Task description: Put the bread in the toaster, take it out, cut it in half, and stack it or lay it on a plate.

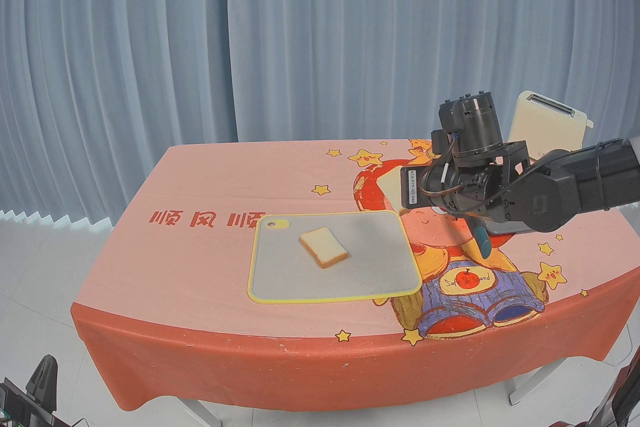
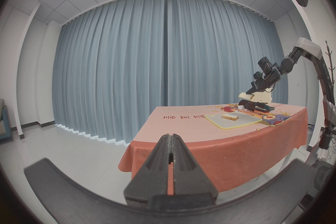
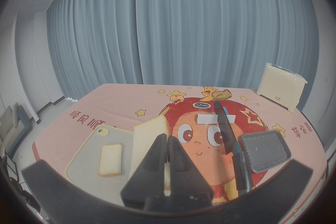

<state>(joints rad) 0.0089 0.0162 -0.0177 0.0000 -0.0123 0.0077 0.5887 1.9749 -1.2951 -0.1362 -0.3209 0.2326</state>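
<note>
Pale bread slice (image 3: pixel 150 137) is clamped upright in my right jaws, toaster (image 1: pixel 548 123) sits farther back-right, left jaws closed, far off.

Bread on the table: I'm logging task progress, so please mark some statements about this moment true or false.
1. A bread piece lies on the cutting board. True.
2. The right hand is empty. False: it is shut on a bread slice.
3. The knife lies on the cutting board. False: it lies on the tablecloth beside the dark tray.
4. The toaster stands at the tablecloth's far right. True.
5. The left hand is shut and holds nothing. True.
</note>
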